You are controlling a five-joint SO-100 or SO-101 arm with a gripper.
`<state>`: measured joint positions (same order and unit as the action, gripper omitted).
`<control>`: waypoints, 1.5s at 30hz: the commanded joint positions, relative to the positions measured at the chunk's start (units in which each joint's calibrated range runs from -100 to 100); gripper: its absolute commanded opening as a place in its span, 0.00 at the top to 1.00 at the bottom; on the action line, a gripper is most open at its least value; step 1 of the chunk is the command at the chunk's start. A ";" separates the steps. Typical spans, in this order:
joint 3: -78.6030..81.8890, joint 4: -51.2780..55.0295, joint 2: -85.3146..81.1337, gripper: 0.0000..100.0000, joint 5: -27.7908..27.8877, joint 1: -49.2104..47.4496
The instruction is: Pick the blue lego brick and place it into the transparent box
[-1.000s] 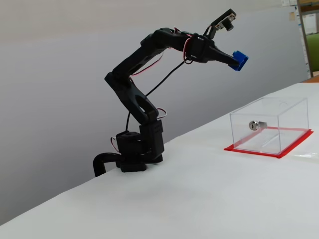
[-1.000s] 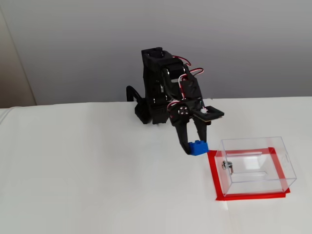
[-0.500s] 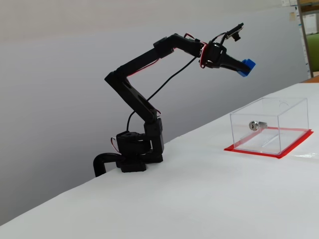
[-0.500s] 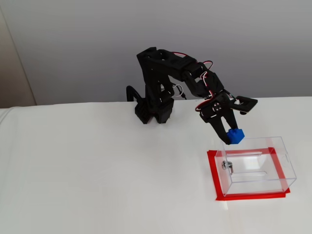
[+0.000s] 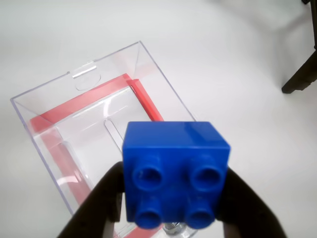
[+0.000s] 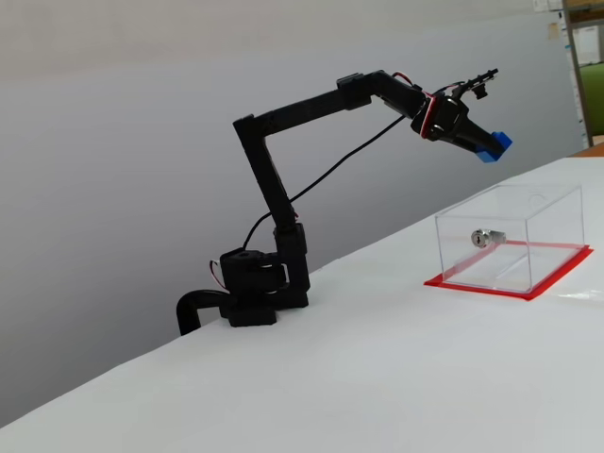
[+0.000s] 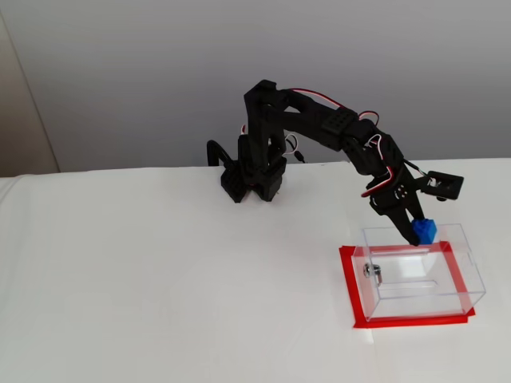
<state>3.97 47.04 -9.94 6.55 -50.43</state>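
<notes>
Gripper [image 6: 493, 146] is clamping one blue lego brick [image 6: 495, 145], hanging clear above one transparent box [image 6: 511, 236]; table [image 7: 160, 279] sitting open all round.

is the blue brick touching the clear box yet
Apart. In a fixed view from the side, the blue lego brick, held in the gripper, hangs in the air well above the transparent box, with bare wall showing between them.
</notes>
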 commanded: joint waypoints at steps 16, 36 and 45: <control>-9.04 -0.22 7.35 0.81 -4.51 0.04; -8.85 -0.22 7.35 0.74 -3.99 -0.33; -8.94 -0.66 6.67 0.74 -3.99 0.63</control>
<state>-1.24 47.04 -2.24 2.74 -50.85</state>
